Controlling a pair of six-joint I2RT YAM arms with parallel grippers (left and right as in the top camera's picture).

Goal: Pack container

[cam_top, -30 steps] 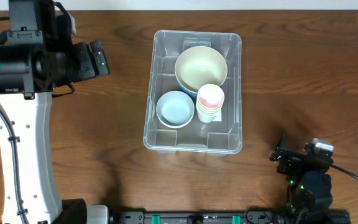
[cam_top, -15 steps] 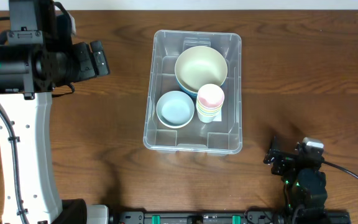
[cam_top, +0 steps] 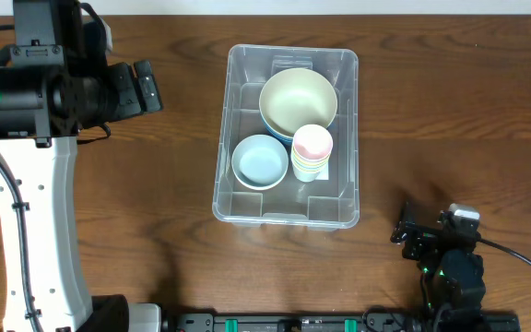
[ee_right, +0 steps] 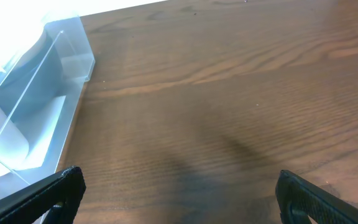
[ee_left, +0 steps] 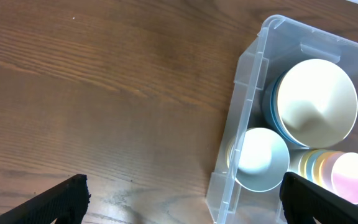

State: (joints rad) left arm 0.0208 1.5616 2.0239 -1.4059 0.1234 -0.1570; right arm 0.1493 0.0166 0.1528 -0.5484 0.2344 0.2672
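The clear plastic container [cam_top: 240,205] sits mid-table. Inside it are a large cream bowl [cam_top: 298,100] nested on a blue one, a small light-blue bowl [cam_top: 259,160] and a stack of pastel cups with a pink one on top [cam_top: 312,150]. The container also shows in the left wrist view [ee_left: 248,93] and, in part, in the right wrist view [ee_right: 48,93]. My left gripper [ee_left: 182,202] is open and empty, held high to the left of the container. My right gripper [ee_right: 179,199] is open and empty, low over bare table at the front right.
The wooden table [cam_top: 450,120] surrounds the container. My left arm's white link and black wrist [cam_top: 35,92] fill the left side. My right arm's base [cam_top: 450,267] sits at the front right edge.
My right arm shifted slightly left and toward the front edge between the oldest frame and half a second ago. It has held still since. Nothing else moved.
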